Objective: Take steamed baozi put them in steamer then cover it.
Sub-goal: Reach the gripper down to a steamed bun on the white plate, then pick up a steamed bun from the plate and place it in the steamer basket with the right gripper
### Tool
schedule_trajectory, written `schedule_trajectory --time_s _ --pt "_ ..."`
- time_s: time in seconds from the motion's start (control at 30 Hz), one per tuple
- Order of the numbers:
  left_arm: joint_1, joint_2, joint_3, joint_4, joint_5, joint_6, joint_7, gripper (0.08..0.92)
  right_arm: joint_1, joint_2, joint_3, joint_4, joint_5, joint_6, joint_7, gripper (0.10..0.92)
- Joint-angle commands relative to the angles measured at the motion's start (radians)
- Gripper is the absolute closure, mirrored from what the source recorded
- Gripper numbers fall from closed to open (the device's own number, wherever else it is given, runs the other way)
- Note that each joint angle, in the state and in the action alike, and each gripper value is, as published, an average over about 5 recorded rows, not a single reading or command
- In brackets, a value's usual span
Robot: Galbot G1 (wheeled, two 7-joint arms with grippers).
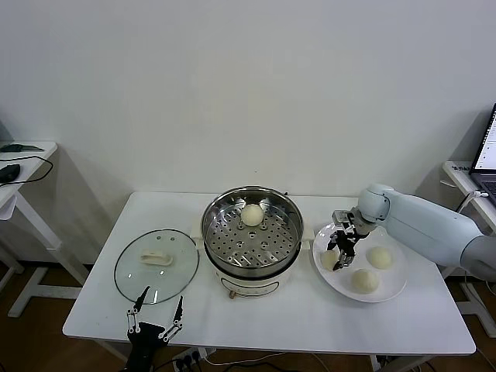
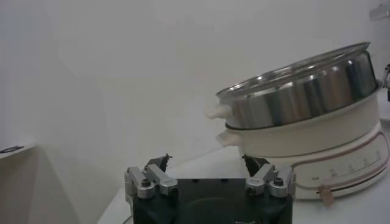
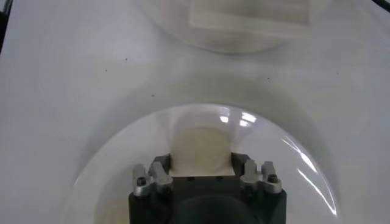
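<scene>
Buns (image 1: pixel 374 269) sit on the plate (image 1: pixel 397 288) near the table's right edge; the right gripper (image 1: pixel 336 260) is closing around one (image 3: pixel 200 149). The left gripper (image 1: pixel 156 313) waits wide open, empty, at the front edge.

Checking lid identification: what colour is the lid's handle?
Cream-white, on the clear glass lid; the handle shows best in the head view.

You're looking at a white table (image 1: pixel 93 310), glass cover (image 1: pixel 156 266) lying flat on its left part, steamer (image 1: pixel 252 240) standing mid-table, white plate (image 1: pixel 391 293) on the right.
</scene>
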Motion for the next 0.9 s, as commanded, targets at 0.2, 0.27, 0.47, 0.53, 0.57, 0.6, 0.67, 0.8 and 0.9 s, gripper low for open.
schedule_trajectory --time_s 0.2,0.27,0.47,0.53,0.57,0.6,0.67,0.8,0.9 --pt "0.004 0.015 0.01 -0.03 -0.001 0.006 -0.003 0.177 0.358 0.005 -0.032 0.066 0.035 0.056 -0.23 0.398" --pt "0.004 0.019 0.01 -0.036 -0.001 0.007 -0.003 0.177 0.45 0.039 -0.072 0.085 0.081 0.052 -0.254 0.397" --pt "0.002 0.026 0.011 -0.044 -0.001 0.007 -0.002 0.177 0.601 0.212 -0.16 0.138 0.222 0.005 -0.252 0.397" --pt "0.003 0.028 0.012 -0.047 -0.001 0.007 -0.003 0.177 0.622 0.27 -0.187 0.154 0.268 -0.015 -0.233 0.397" --pt "0.003 0.03 0.012 -0.048 -0.001 0.007 -0.003 0.177 0.63 0.297 -0.203 0.161 0.29 -0.023 -0.222 0.397" --pt "0.003 0.03 0.012 -0.05 -0.001 0.007 -0.004 0.177 0.635 0.322 -0.22 0.168 0.31 -0.031 -0.212 0.397" --pt "0.002 0.031 0.012 -0.052 -0.002 0.007 -0.005 0.177 0.638 0.368 -0.252 0.18 0.343 -0.047 -0.185 0.397" --pt "-0.002 0.03 0.013 -0.051 -0.002 0.006 -0.007 0.177 0.605 0.445 -0.305 0.191 0.391 -0.078 -0.098 0.398" --pt "-0.004 0.028 0.016 -0.048 -0.002 0.006 -0.008 0.177 0.566 0.487 -0.332 0.18 0.391 -0.101 -0.045 0.402"
